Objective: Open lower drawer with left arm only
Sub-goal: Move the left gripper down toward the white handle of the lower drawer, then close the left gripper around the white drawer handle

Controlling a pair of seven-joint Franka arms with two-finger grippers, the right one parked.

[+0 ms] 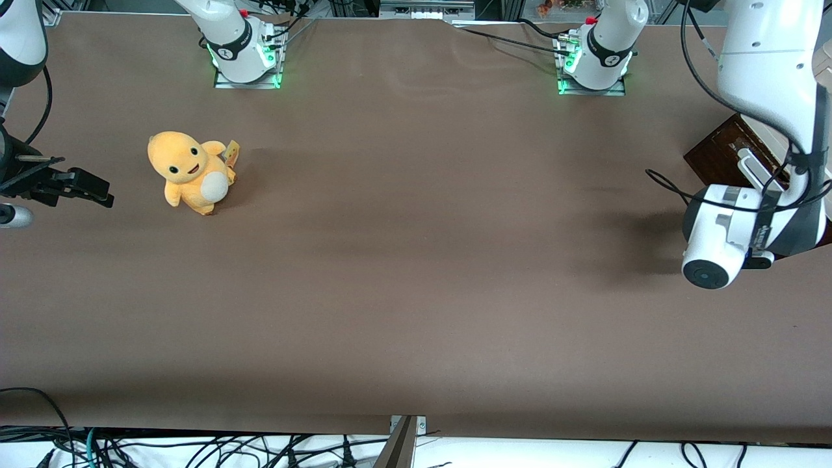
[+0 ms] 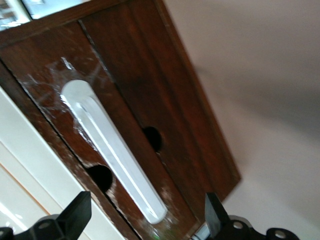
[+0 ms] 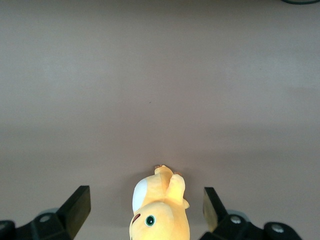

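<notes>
The lower drawer (image 2: pixel 55 90) shows its dark brown front with a long white bar handle (image 2: pixel 112 150) lying along it. My left gripper (image 2: pixel 146 215) is open in front of this drawer. One end of the handle sits between the two black fingertips (image 2: pixel 80 210), not touching either. The drawer front looks flush with the dark panel (image 2: pixel 175 100) beside it. In the front view the left arm (image 1: pixel 767 78) bends down over the brown cabinet (image 1: pixel 715 153) at the working arm's end of the table, where the white handle (image 1: pixel 754 170) peeks out.
A cream-white cabinet top (image 2: pixel 20 150) borders the drawer front. Two round holes (image 2: pixel 152 139) sit along the seams of the fronts. A yellow plush toy (image 1: pixel 190 170) stands toward the parked arm's end of the brown table (image 1: pixel 416 273).
</notes>
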